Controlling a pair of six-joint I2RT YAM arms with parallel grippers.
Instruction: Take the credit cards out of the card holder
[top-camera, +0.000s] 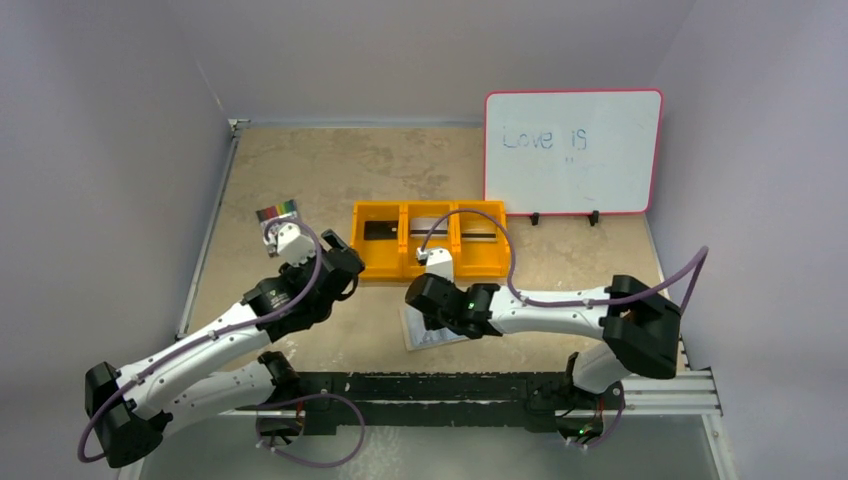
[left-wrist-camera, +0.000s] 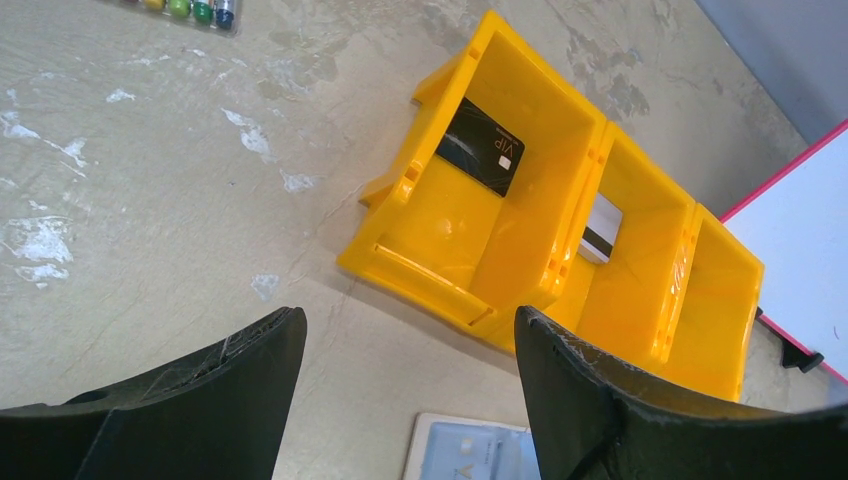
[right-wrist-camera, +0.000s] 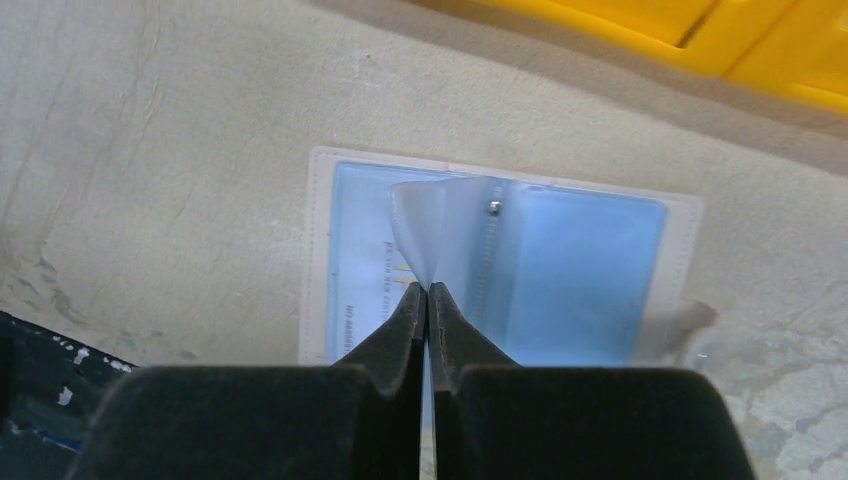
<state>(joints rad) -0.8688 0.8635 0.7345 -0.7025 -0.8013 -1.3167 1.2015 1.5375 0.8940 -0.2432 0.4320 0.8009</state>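
Note:
The card holder (right-wrist-camera: 570, 270) lies open on the table, light blue panels up, pale border around them; it also shows in the top view (top-camera: 422, 336) and the left wrist view (left-wrist-camera: 470, 455). My right gripper (right-wrist-camera: 428, 292) is shut on a clear plastic sleeve (right-wrist-camera: 420, 220) of the holder, lifting it at the fold. A card with small print (right-wrist-camera: 362, 285) shows in the holder's left pocket. My left gripper (left-wrist-camera: 410, 330) is open and empty, above the table to the left of the orange tray (left-wrist-camera: 420, 270). A black card (left-wrist-camera: 482, 147) lies in the tray's left compartment, a white striped card (left-wrist-camera: 601, 228) in the middle one.
The orange tray (top-camera: 380, 268) stands just beyond the holder. A pack of coloured markers (top-camera: 279, 211) lies at the left. A whiteboard (top-camera: 572, 152) stands at the back right. A dark strip (top-camera: 478, 235) shows in the tray's right compartment.

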